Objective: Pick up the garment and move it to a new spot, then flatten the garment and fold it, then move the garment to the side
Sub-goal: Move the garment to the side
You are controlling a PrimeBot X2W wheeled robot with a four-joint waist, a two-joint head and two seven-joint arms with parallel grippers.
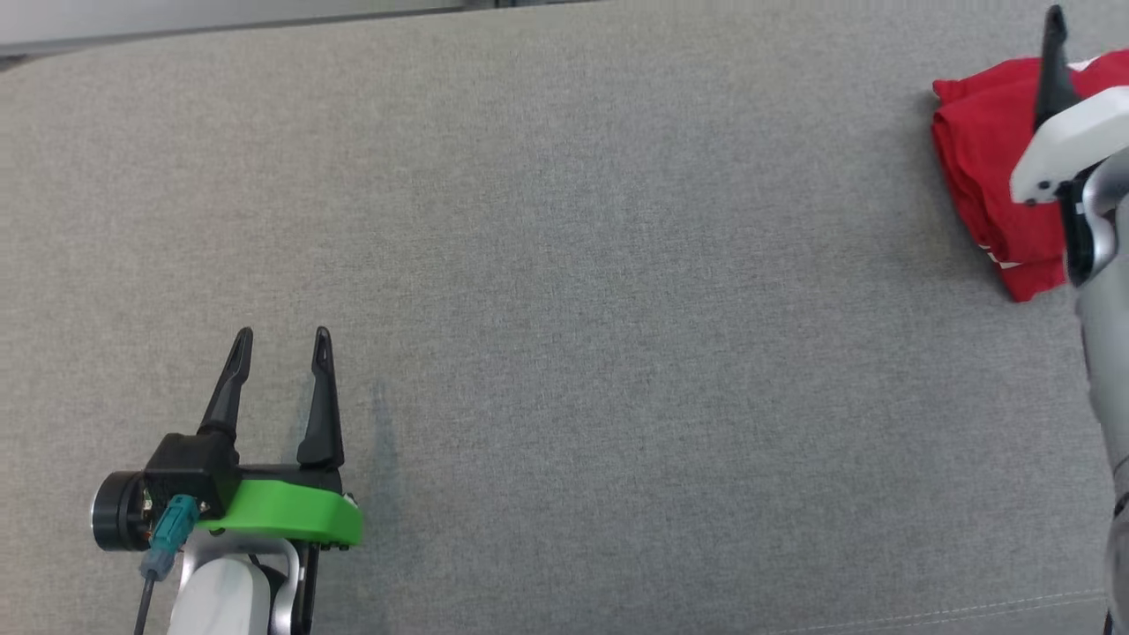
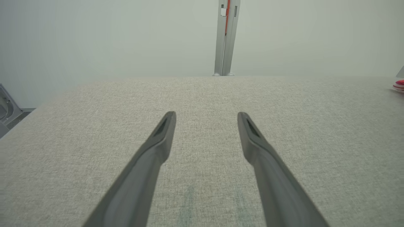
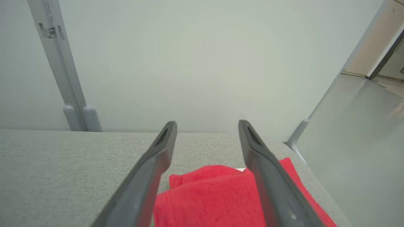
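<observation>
A folded red garment lies at the far right of the grey fabric surface. My right gripper is open above it, fingers spread and apart from the cloth, the red garment showing between and below them. One right finger rises over the garment in the head view. My left gripper is open at the lower left, well away from the garment, with nothing between its fingers; in the left wrist view the left gripper hovers over bare fabric, with a sliver of the garment at the right edge.
A grey upright post stands behind the surface's far edge against a pale wall. The same post appears left in the right wrist view. The surface's right edge drops to a smooth floor near the garment.
</observation>
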